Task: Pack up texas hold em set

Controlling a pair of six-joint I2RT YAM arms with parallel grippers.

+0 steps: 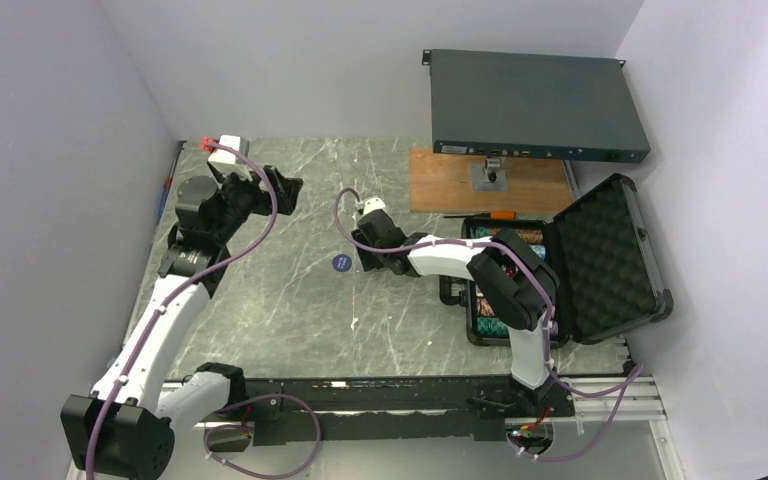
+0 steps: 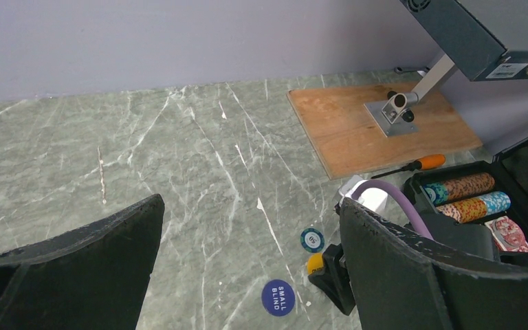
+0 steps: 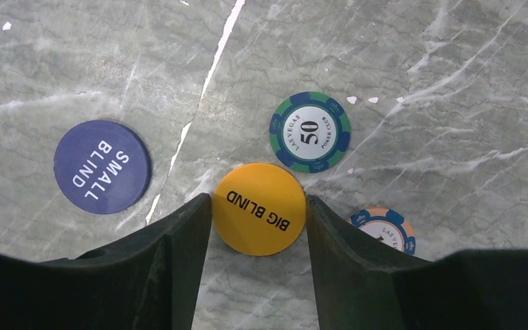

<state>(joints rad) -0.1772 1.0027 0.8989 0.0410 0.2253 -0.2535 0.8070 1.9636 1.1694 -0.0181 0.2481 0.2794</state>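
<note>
The black foam-lined case [image 1: 605, 255] lies open at the right, with rows of striped chips [image 2: 464, 189] inside. On the marble lie a blue "Small Blind" button [image 3: 102, 166], a green-blue 50 chip [image 3: 310, 132] and an orange-blue chip [image 3: 385, 227] half hidden by a finger. My right gripper [image 3: 258, 203] is low over the table, its two fingertips pressed against opposite edges of the yellow "Big Blind" button [image 3: 259, 210]. My left gripper [image 2: 251, 206] hangs wide open and empty above the table's far left, away from the buttons.
A large dark rack-mount box [image 1: 535, 105] sits on a stand fixed to a wooden board [image 1: 460, 185] at the back. An orange-handled screwdriver [image 2: 419, 165] lies between the board and the case. Walls close in on the left, back and right.
</note>
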